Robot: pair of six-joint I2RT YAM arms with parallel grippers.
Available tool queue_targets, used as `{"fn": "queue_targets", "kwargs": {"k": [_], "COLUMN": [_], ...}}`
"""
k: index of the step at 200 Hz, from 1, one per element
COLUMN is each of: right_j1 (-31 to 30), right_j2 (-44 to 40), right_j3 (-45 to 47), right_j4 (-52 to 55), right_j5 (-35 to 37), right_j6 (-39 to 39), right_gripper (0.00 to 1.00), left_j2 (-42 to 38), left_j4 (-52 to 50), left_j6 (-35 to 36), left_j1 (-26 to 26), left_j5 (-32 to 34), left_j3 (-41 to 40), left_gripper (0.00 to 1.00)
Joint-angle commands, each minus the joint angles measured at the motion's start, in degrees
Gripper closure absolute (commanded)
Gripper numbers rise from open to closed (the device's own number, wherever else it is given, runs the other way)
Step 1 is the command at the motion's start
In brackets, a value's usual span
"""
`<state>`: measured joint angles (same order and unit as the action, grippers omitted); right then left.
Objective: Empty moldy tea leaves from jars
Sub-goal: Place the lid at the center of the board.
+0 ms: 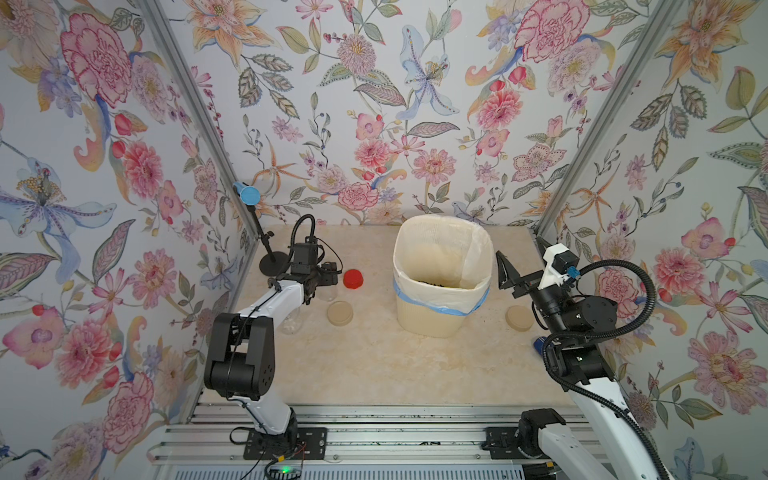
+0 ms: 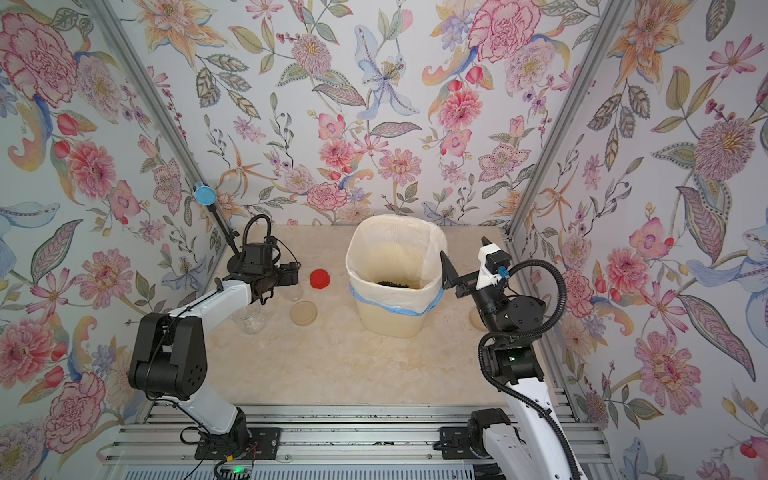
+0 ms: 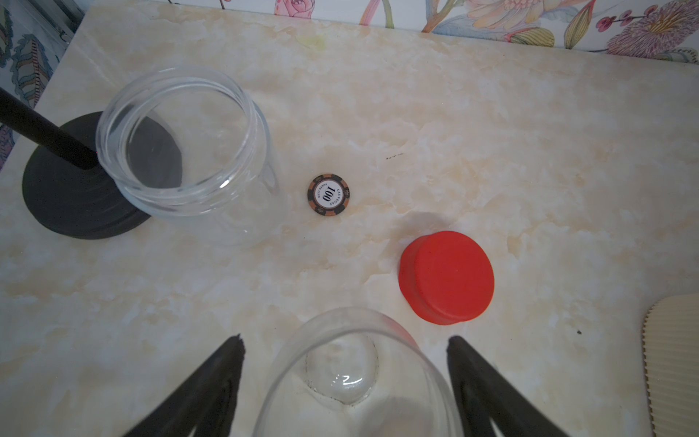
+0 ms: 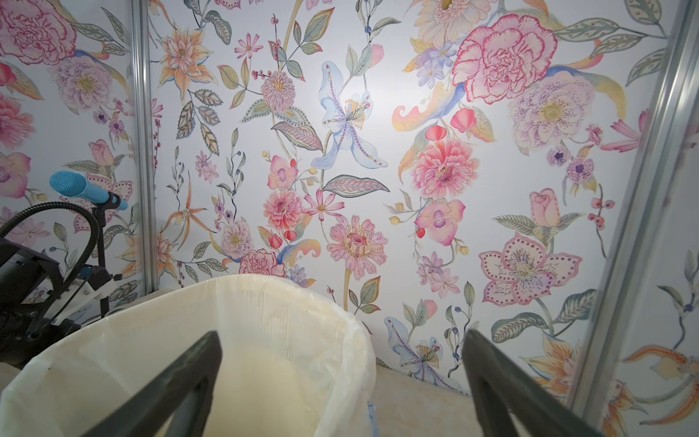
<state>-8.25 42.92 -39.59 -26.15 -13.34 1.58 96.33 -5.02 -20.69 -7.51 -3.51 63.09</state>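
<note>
Left gripper (image 3: 345, 338): fingers spread wide either side of an upright empty jar (image 3: 353, 382) near the surface's left edge, gripping nothing. Risk: if the gripper backs off askew, a finger clips the glass and topples it. Right gripper (image 4: 341, 333): fingers wide apart, empty, beside the bin (image 2: 390, 320). Tea leaves (image 2: 398, 284): a dark crumbly heap on the bin's bottom.

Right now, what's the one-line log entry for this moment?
left fingers: open, astride empty jar | right fingers: open, raised beside bin | tea leaves: in bin | red cap: on table

Jars (image 3: 181, 143) clear glossy glass; red cap (image 3: 446, 278) matt plastic; table (image 3: 491, 151) glossy marble-look; bin (image 1: 419, 320) ribbed plastic.
</note>
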Motion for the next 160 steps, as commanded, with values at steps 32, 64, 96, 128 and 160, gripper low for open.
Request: {"fn": "queue_targets", "kwargs": {"k": [32, 64, 96, 128, 160], "right_j1": [0.6, 0.8, 1.0, 1.5, 2.8], "right_j2": [0.2, 0.1, 0.0, -1.4, -2.8], "right_j3": [-0.9, -0.9, -1.1, -0.3, 2.5], "right_j4": [-0.6, -0.2, 0.4, 3.2, 5.6], "right_j5": [-1.3, -0.6, 2.3, 13.0, 21.3], "right_j6": [-1.6, -1.7, -2.3, -3.0, -3.8], "right_gripper": [0.00, 0.00, 0.00, 0.00, 0.00], "left_j2": [-2.7, -8.4, -18.4, -28.1, -31.8], "left_j4": [1.0, 2.1, 5.6, 10.7, 13.7], "left_j6": [-0.3, -1.0, -1.9, 2.8, 6.1], "left_j1": [0.3, 0.3, 0.3, 0.3, 0.4], "left_j5": [-2.0, -1.9, 1.2, 4.0, 11.5], "left_j3": [1.8, 1.2, -2.1, -9.4, -16.9], "left_gripper": [0.00, 0.00, 0.00, 0.00, 0.00]}}
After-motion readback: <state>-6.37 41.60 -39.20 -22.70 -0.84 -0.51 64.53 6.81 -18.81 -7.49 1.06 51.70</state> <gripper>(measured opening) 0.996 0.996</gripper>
